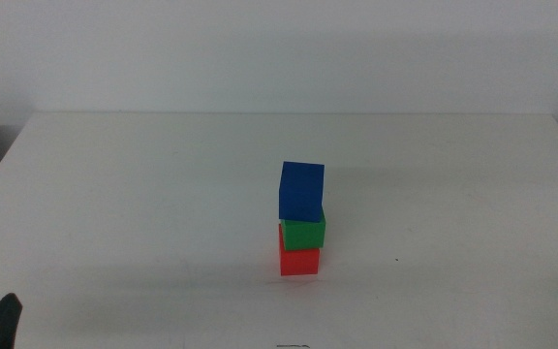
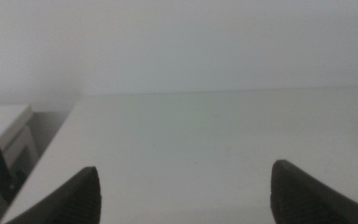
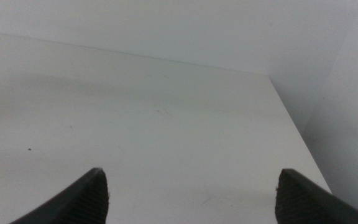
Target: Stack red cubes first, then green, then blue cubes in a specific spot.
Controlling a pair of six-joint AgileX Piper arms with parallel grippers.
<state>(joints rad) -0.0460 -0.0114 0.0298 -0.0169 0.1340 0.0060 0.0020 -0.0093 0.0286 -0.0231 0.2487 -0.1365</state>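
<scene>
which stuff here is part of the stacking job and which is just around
Job: red cube at the bottom, green cube on it, blue cube on top, slightly askew.
Around: white table; left gripper and right gripper, both open, empty, away from the stack.

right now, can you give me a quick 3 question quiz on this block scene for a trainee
1. True or false: the blue cube sits on top of the stack.
2. Which cube touches the table? A) green B) red C) blue
3. Fill in: both grippers' jaws stand ____.

Key
1. True; it sits slightly skewed on the green cube.
2. B, the red cube.
3. Open: left gripper and right gripper each show a wide gap with nothing held, both away from the stack.
</scene>
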